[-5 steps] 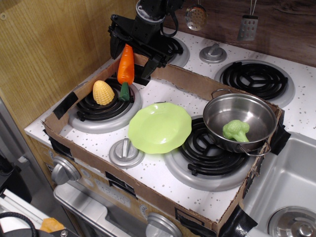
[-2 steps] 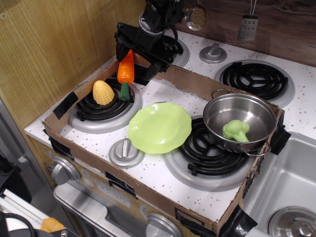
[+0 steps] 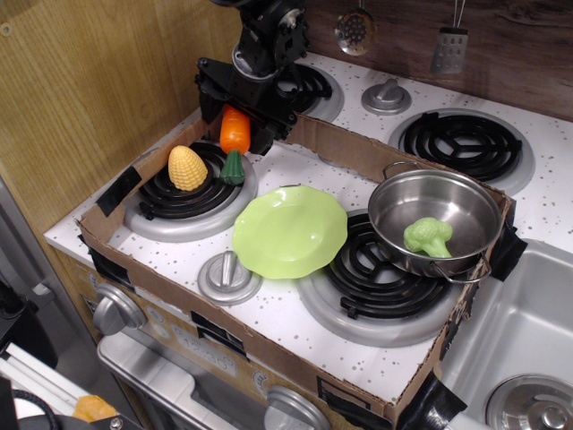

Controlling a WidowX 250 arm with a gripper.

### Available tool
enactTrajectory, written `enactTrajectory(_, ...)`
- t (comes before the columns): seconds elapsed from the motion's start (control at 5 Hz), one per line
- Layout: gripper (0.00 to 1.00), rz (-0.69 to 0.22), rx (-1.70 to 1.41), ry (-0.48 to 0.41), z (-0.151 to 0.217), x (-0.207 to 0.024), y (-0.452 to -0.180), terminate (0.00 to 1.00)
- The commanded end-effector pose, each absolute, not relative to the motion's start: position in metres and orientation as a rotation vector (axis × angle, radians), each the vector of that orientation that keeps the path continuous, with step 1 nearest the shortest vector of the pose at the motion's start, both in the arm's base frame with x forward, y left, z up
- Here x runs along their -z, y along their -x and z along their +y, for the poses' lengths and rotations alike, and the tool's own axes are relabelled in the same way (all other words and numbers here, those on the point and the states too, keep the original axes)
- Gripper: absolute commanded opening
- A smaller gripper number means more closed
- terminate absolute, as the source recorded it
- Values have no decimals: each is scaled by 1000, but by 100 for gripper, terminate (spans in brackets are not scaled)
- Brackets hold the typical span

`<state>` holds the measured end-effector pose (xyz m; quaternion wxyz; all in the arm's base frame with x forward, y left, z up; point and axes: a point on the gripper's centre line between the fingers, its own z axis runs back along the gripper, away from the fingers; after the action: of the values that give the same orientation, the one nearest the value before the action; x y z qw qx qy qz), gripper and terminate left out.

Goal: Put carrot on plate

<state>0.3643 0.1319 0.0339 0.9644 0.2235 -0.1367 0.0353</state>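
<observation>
The orange carrot (image 3: 235,131) stands nearly upright over the back-left burner (image 3: 190,195), with its dark green stem end (image 3: 233,167) pointing down at the coil. My black gripper (image 3: 236,115) comes down from above and is shut on the carrot's upper part, hiding its tip. The lime-green plate (image 3: 289,230) lies at the middle of the stove top, to the right of and nearer than the carrot, with nothing on it.
A yellow corn cob (image 3: 187,167) lies on the same burner, left of the carrot. A steel pot (image 3: 436,218) holding a green broccoli (image 3: 427,236) sits on the right burner. A cardboard wall (image 3: 358,148) rims the area. A knob (image 3: 229,276) stands in front of the plate.
The gripper has moved down and slightly left around the carrot. Less of the orange body shows, and the carrot now stands straighter. The stem end has stayed at the burner.
</observation>
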Motion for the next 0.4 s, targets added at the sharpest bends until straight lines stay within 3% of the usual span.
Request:
enactTrajectory(0.0,0,-316,-73,-442,136,-44,-367,0)
enactTrajectory(0.2,0,-330,-64,-478,133,-57,-369,0)
